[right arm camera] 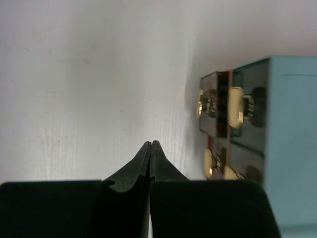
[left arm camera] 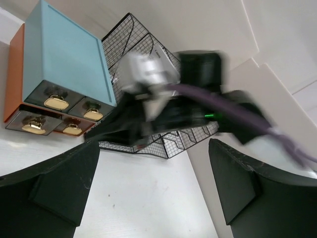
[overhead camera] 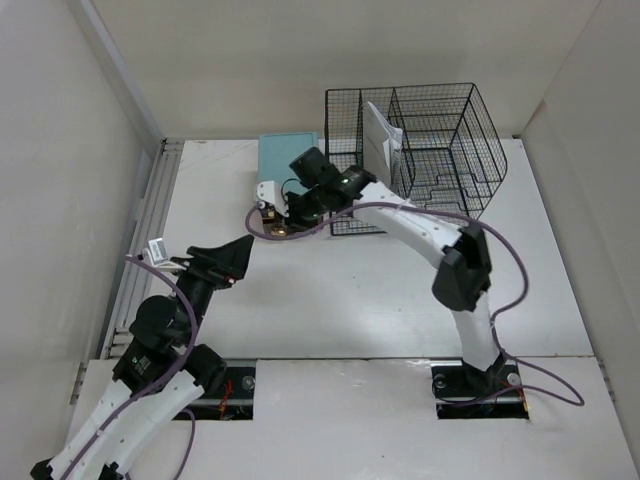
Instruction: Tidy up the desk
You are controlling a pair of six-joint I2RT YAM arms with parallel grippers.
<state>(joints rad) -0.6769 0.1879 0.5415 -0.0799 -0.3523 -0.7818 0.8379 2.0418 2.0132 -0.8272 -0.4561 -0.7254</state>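
Note:
The desk is a white tabletop with a metal rail on its left edge. My left gripper hovers over its left middle, open wide, with only bare desk between its fingers. My right gripper reaches across to the front of the teal drawer box. Its fingertips are shut on nothing, well above the desk and to the left of the gold drawer knobs. The right arm appears blurred in the left wrist view.
The teal drawer box has an orange lower tier and dark drawer fronts. A black wire-mesh rack holding white papers stands at the back right, next to the box. White walls close in the desk at the back and sides.

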